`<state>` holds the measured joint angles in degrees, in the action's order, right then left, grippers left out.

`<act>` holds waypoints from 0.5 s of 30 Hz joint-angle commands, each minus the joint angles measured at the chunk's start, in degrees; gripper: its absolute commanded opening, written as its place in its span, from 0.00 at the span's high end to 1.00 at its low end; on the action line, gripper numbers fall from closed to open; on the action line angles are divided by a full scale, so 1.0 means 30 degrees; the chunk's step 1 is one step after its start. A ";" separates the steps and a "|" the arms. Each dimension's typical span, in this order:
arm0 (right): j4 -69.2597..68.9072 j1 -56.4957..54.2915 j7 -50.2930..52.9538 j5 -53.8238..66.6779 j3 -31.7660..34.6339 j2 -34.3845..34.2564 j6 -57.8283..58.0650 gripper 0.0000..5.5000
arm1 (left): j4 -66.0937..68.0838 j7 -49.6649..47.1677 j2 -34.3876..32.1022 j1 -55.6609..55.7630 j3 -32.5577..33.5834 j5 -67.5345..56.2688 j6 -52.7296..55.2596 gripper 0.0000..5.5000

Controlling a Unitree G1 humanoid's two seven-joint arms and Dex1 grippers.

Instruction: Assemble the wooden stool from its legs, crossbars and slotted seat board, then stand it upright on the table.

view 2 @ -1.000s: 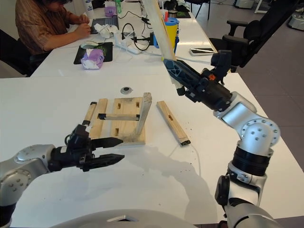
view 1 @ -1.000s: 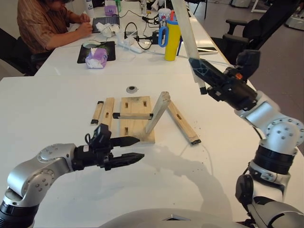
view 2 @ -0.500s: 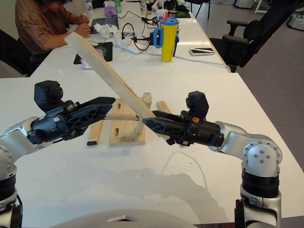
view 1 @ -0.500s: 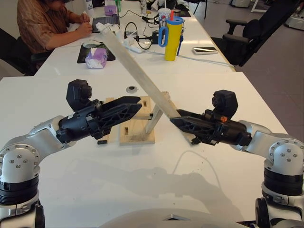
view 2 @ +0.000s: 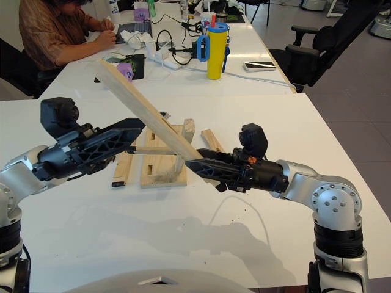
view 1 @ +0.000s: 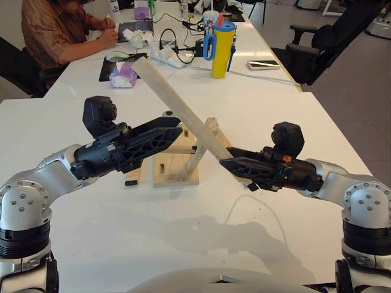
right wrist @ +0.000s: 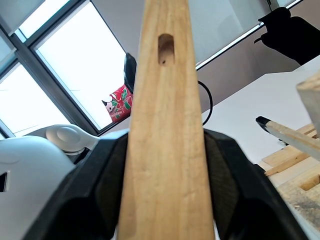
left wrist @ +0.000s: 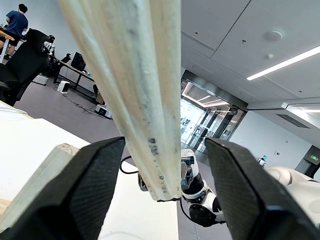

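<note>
you're handing the long wooden leg from one hand to the other, i think. move the left gripper forward around the leg's middle, then close it slowly. let the right gripper go only once the left has it tight.

right jaws are pinched on the leg's low end. left jaws are wide apart, w/ the leg just past their tips, not touching. the leg slants up above the slotted seat board on the table.
</note>
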<state>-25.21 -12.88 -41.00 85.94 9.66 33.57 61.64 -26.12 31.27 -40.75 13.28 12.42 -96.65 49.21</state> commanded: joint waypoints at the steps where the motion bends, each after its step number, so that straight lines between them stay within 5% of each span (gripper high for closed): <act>1: -0.0098 0.0061 -0.0449 0.0058 -0.0099 0.0451 -0.0133 0.63 | 0.0247 -0.0063 -0.0025 -0.0002 0.0065 -0.0108 0.0226 0.31; 15: -0.0276 0.0431 -0.2324 -0.1283 -0.0895 0.1382 -0.0189 0.63 | 0.0502 -0.0255 -0.0209 0.0374 0.0265 -0.1601 0.0378 0.28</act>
<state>-25.28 -11.82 -46.82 83.25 7.49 37.05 61.61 -24.57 30.94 -40.81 13.50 13.00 -101.03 49.69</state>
